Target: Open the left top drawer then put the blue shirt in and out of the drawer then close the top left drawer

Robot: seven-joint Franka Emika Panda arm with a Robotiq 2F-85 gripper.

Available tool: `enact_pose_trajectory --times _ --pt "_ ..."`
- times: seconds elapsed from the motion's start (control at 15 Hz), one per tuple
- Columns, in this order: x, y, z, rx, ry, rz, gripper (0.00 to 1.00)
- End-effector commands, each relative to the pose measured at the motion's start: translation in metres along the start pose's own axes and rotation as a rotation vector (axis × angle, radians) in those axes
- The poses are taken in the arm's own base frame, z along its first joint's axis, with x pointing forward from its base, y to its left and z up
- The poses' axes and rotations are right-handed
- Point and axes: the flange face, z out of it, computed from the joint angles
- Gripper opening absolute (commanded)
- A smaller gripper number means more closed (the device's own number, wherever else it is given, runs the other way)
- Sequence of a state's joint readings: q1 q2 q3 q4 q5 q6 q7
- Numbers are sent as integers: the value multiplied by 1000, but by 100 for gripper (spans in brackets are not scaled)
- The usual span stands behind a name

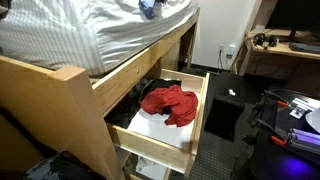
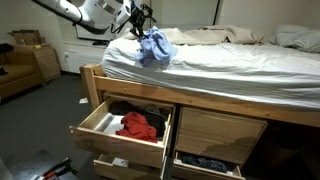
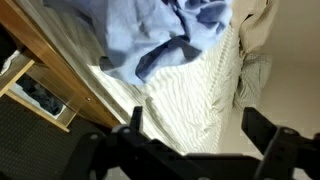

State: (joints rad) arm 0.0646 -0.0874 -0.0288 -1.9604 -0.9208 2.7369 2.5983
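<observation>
The blue shirt (image 2: 155,48) lies crumpled on the striped bed near its left end; it also shows in an exterior view (image 1: 148,7) and in the wrist view (image 3: 165,35). My gripper (image 2: 140,18) hangs just above and beside the shirt. In the wrist view the gripper (image 3: 198,130) is open and empty, over the striped sheet, apart from the shirt. The top left drawer (image 2: 100,133) under the bed is pulled out, as in an exterior view (image 1: 195,125). A red cloth (image 2: 138,125) and dark clothes lie in it.
The lower left drawer (image 2: 120,166) and the lower right drawer (image 2: 205,166) stand partly open. A black box (image 1: 225,112) sits on the floor beside the open drawer. A desk (image 1: 285,50) stands behind. Pillows (image 2: 295,38) lie at the far bed end.
</observation>
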Motion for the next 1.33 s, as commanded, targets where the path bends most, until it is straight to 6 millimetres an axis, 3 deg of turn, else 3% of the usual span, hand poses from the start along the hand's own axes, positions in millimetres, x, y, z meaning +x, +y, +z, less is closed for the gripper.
enact_pose_trajectory --times 0.0,0.13,0.53,0.87,1.0,1.27 --pt "-2 12 12 -74 -115 49 100" --pt "-4 14 24 -115 -174 73 100" --pt "-7 11 21 -132 -157 76 100" --pt "-44 23 1 -189 -366 238 100" --pt "-46 21 1 -266 -373 304 100" --pt "-50 21 3 -248 -373 293 100"
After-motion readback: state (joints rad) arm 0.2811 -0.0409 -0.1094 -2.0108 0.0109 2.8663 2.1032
